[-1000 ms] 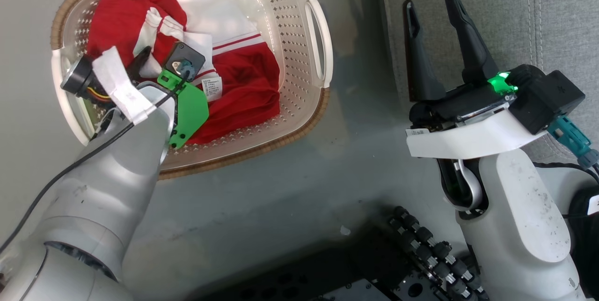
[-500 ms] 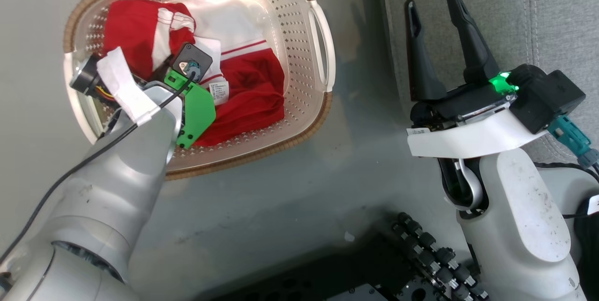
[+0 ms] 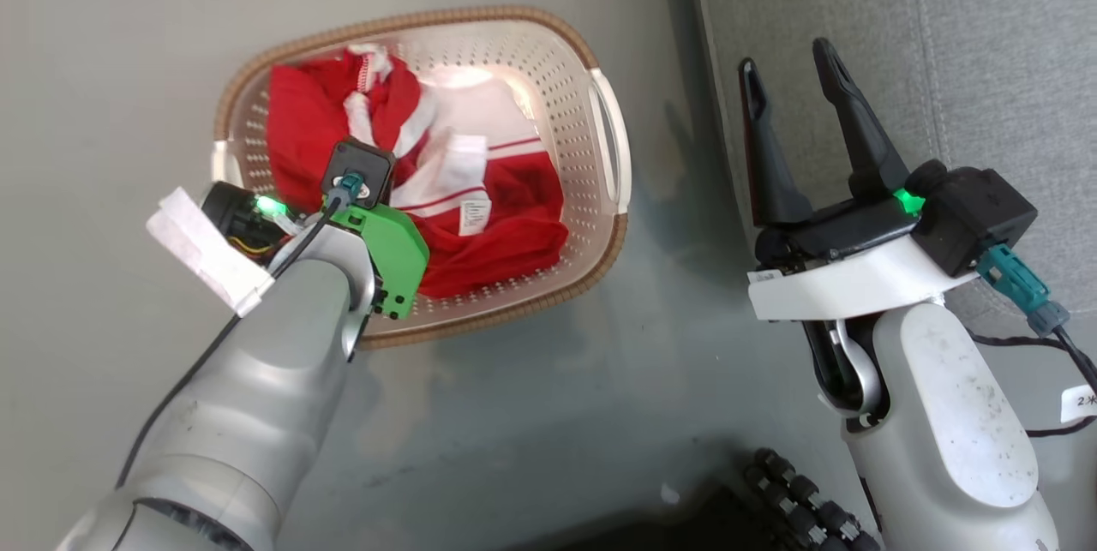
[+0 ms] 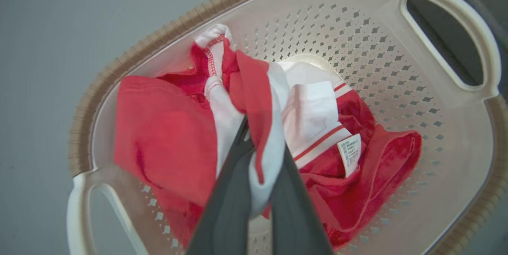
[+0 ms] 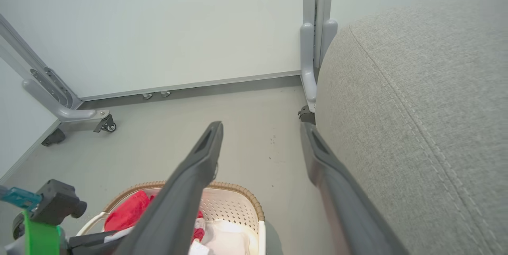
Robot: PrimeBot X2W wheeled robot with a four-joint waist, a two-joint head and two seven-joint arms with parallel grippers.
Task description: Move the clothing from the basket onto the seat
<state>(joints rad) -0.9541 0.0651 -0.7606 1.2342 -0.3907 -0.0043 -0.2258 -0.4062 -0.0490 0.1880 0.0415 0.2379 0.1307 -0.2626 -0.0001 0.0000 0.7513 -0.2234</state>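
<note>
Head view: right gripper (image 3: 785,56), fingers spread, hangs beside the seat (image 3: 986,37), basket (image 3: 610,148) well to its left; left wrist view: left gripper (image 4: 264,144) clamps a red-and-white fold of the clothing (image 4: 158,136), the rest beneath it in the basket; right wrist view: seat just right of the fingers.

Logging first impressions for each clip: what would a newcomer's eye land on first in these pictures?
The red clothing heaped in the cream basket on the floor grabs the eye, with the left gripper over it, jaws shut on a red-and-white fold. To the right, the right gripper hovers, jaws open, by the edge of the grey seat.
</note>
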